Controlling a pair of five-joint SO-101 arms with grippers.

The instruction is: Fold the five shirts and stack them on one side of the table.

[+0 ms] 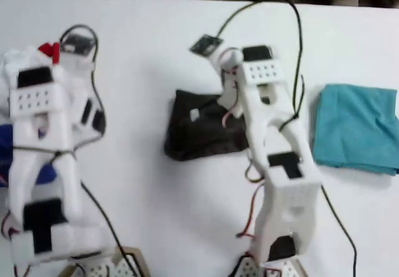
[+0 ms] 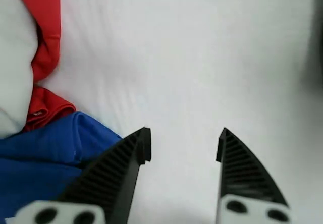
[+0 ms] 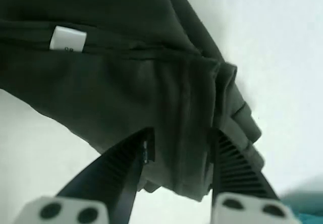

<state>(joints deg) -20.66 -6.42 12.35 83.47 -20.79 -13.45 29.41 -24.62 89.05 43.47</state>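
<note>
Straddling the bunched edge of the dark shirt, the right pincer gapes, gripping nothing; the left pincer hangs open too. 1 folded teal shirt lies well apart from the dark shirt. Next, I'd say: clamp, carry across.

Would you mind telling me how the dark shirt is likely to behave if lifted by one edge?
The dark shirt will probably be floppy: it lies in soft creases and bunched layers. Lifted at one edge by the right gripper, its folds would likely fall open. It looks thin, so pushing may wrinkle it.
</note>
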